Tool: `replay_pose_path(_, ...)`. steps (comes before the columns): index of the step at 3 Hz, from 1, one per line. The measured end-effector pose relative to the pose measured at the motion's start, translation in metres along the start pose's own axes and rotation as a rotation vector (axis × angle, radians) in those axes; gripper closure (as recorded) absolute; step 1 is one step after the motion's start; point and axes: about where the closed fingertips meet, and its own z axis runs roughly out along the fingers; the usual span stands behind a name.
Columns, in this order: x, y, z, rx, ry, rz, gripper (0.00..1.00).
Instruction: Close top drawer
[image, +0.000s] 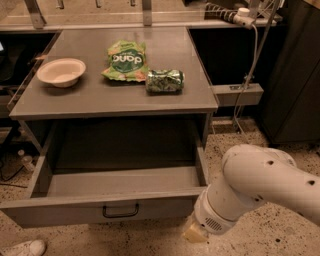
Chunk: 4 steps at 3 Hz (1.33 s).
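The top drawer (115, 182) is a wide grey tray pulled far out of the cabinet, and its inside is bare. Its flat front panel (65, 214) faces the lower edge of the view, with a small black loop handle (120, 210) at the centre. My white arm (265, 182) comes in from the lower right. My gripper (194, 233) is at the arm's tan end, low beside the right end of the front panel. The arm covers that right corner of the panel.
On the grey cabinet top (90, 97) lie a beige bowl (61, 72), a green chip bag (125, 61) and a crushed green can (165, 80). A white shoe (22, 248) is on the speckled floor at lower left. Cables and a grey box (237, 93) stand at right.
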Motion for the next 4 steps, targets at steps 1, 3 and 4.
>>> replay_pose_path(1,-0.024,-0.021,0.016,0.028,-0.035,-0.026,1.0)
replay_pose_path(3,-0.061,-0.05,0.0,0.093,-0.062,-0.089,1.0)
replay_pose_path(4,-0.062,-0.051,0.0,0.094,-0.062,-0.089,0.81)
